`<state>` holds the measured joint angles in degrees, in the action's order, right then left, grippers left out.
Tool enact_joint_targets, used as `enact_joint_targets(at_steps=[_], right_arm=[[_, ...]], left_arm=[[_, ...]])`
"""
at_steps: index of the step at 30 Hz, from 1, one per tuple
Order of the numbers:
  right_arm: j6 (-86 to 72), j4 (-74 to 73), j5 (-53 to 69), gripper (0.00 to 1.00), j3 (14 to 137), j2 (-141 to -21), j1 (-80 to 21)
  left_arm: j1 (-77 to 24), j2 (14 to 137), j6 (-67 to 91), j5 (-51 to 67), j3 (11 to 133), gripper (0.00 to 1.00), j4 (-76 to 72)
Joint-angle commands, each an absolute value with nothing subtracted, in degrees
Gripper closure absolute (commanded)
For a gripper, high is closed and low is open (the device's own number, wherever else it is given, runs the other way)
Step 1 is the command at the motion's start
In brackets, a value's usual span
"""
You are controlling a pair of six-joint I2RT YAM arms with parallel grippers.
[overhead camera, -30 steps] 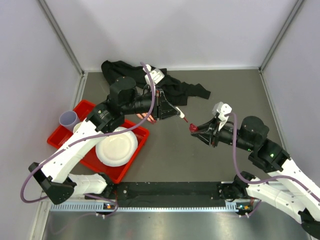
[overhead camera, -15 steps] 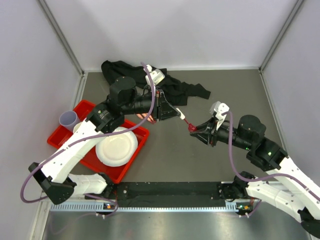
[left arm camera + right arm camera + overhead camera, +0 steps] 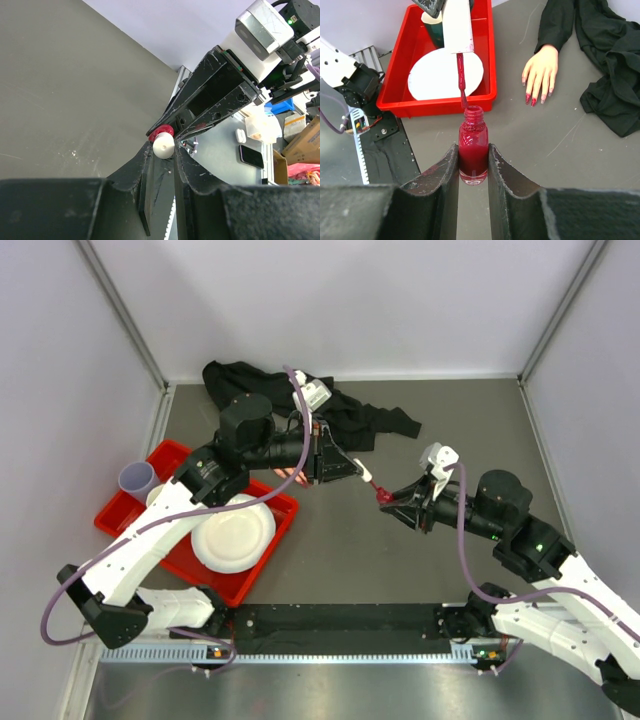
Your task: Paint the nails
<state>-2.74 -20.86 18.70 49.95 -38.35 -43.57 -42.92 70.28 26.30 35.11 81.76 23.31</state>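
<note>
My left gripper (image 3: 345,469) is shut on the white cap (image 3: 163,145) of the polish brush (image 3: 461,80). The brush's red tip hangs just above the open mouth of the small red polish bottle (image 3: 473,147). My right gripper (image 3: 472,150) is shut on that bottle and holds it upright above the table; it also shows in the top view (image 3: 392,500). The pale mannequin hand (image 3: 540,67) lies flat on the table with its dark-red nails (image 3: 532,100) toward me and its black sleeve (image 3: 610,60) behind. In the top view the hand is mostly hidden under my left arm.
A red tray (image 3: 130,508) at the left holds a white plate (image 3: 232,533) and a lilac cup (image 3: 136,478). Black fabric (image 3: 365,420) is spread at the back of the grey table. Walls close in on three sides.
My right gripper has barely moved the bottle. The left arm has barely moved.
</note>
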Motion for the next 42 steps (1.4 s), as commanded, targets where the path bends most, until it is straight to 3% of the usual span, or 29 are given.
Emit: enact_joint_targets(at_steps=[1,42], right_arm=[[-3.08,-18.63,19.25,1.0,52.38,-37.71,-43.33],[-2.81,-18.46,19.78,1.0,52.03,-36.91,-43.33]], left_arm=[[-43.33,70.05,26.72,36.04,84.11,1.0,19.86],[-43.77,70.84,26.63,36.04,82.79,1.0,21.0]])
